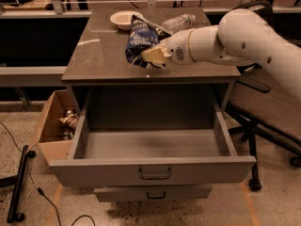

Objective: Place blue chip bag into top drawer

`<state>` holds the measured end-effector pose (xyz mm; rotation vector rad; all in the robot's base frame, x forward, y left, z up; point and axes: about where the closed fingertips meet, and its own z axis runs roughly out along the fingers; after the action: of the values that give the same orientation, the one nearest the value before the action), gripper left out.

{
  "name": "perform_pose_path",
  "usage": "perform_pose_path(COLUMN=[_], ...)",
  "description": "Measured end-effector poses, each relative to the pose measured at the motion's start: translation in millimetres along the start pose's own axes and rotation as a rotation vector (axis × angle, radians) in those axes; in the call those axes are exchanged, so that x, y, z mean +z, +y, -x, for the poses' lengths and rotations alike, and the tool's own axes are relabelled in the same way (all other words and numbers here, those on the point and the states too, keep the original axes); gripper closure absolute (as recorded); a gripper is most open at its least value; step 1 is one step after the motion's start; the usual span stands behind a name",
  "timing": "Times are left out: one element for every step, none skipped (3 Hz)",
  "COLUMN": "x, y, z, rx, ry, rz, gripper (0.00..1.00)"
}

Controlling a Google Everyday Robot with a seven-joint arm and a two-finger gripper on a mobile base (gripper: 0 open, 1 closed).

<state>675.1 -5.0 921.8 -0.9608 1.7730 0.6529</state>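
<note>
Operator: Drawer nearest me, is it ready?

Spotter: Yes. Your top drawer (150, 145) stands pulled well out toward you, its floor bare. The smaller drawer (153, 192) below pokes out a little; ignore it. A cardboard box (49, 126) sits on the floor at the left.

Operator: And the bag?

Spotter: Farther back, your gripper (154, 55) reaches in from the right over the near edge of the worktop (94, 55). Its jaws pinch the blue chip bag (140, 39) low on its right side, and the bag looks lifted off the worktop. Beyond it sit a bowl (123, 19) and a clear bottle (181, 21).

Operator: Which step am I on?

Spotter: Carrying, I'd judge: grasp made, placing not yet done. Next you need to bring the bag toward you past the worktop edge, lower it into the drawer, then part the jaws.
</note>
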Motion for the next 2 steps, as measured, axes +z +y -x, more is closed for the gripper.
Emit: perform_pose_path(x=[-32, -51], y=[49, 87], z=[-9, -34], rx=[0.006, 0.028], ry=[0.051, 0.124], rz=[0.059, 0.091], gripper=[1.0, 1.0])
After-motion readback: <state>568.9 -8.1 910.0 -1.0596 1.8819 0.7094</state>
